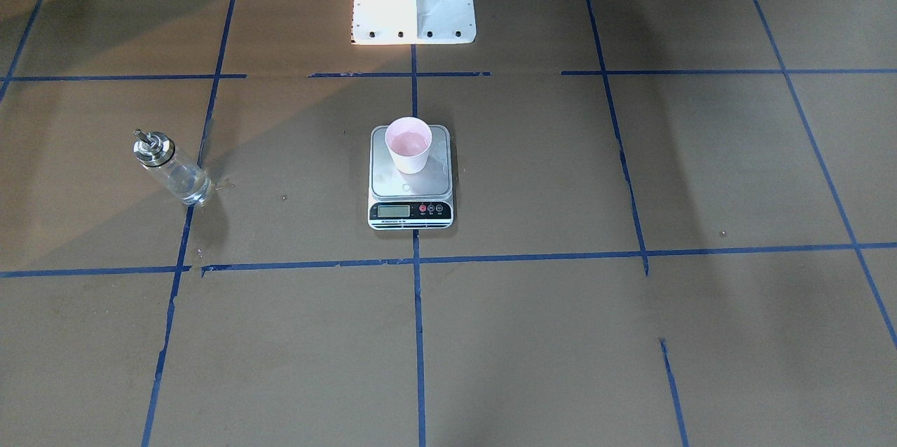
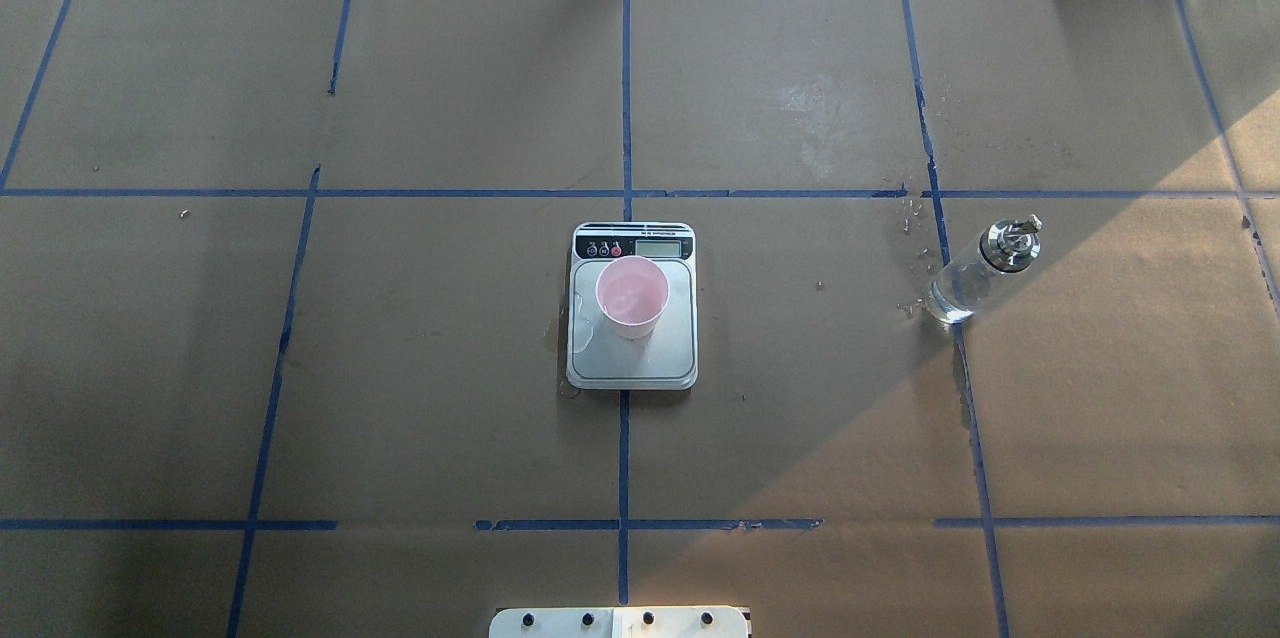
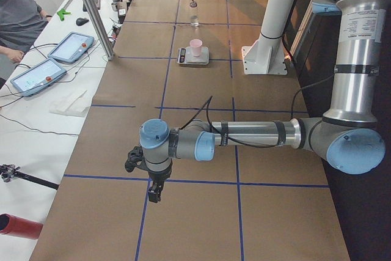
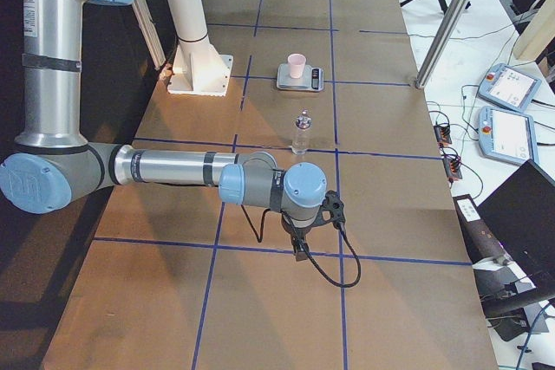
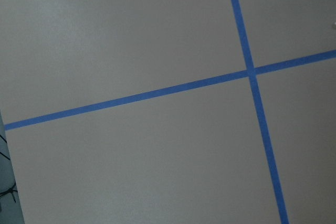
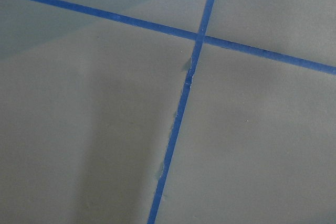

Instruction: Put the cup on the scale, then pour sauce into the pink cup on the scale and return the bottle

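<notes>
Holds the left arm (image 3: 256, 134) folded at a right angle: upper arm upright, elbow low, forearm level and stretched far out from the elbow. Turns the left wrist (image 3: 154, 142) downward, with the left gripper (image 3: 154, 191) hanging straight down beneath it. Mirrors that pose with the right arm (image 4: 165, 167): upper arm upright, forearm level, right wrist (image 4: 299, 190) bent down, right gripper (image 4: 299, 249) pointing straight down. Carries a black cable (image 4: 342, 257) looped beside each wrist. Keeps both grippers' fingers spread wide open.
</notes>
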Available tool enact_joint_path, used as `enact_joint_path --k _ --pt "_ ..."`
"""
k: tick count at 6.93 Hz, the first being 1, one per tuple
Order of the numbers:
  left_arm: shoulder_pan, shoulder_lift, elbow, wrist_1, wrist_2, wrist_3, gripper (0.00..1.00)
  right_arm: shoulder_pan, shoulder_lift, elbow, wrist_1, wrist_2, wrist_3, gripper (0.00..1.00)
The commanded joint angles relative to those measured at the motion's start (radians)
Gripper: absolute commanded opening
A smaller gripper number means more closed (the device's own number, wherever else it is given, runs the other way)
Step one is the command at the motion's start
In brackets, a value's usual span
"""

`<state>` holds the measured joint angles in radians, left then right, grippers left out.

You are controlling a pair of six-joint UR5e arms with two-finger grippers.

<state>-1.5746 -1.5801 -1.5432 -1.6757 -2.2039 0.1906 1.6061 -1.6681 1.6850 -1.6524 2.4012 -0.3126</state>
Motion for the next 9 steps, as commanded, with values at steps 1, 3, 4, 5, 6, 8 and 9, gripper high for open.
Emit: enact_joint_path --k 1,3,4,5,6,8,9 --pt "-0.001 0.009 -0.095 -0.003 -0.002 -0.003 1.00 0.000 0.005 -0.001 0.000 -0.001 0.062 1.00" --pt "-0.001 0.031 -0.106 -0.003 -0.004 -0.003 1.00 0.000 0.008 -0.001 0.000 -0.001 0.063 1.00" --pt "0.001 0.031 -0.100 -0.003 -0.004 -0.003 1.00 0.000 0.010 -0.001 0.002 -0.001 0.063 1.00" --pt "0.001 0.031 -0.097 -0.006 -0.004 -0.002 1.00 0.000 0.016 -0.001 0.002 -0.001 0.064 1.00" --pt "0.002 0.031 -0.086 -0.013 -0.005 0.001 1.00 0.000 0.021 0.001 0.002 -0.001 0.066 1.00" --pt "0.001 0.031 -0.089 -0.098 -0.054 -0.131 1.00 0.000 0.033 0.004 0.002 -0.001 0.101 1.00" --pt "0.002 0.031 -0.083 -0.175 -0.054 -0.205 1.00 0.000 0.036 0.004 0.002 -0.001 0.105 1.00"
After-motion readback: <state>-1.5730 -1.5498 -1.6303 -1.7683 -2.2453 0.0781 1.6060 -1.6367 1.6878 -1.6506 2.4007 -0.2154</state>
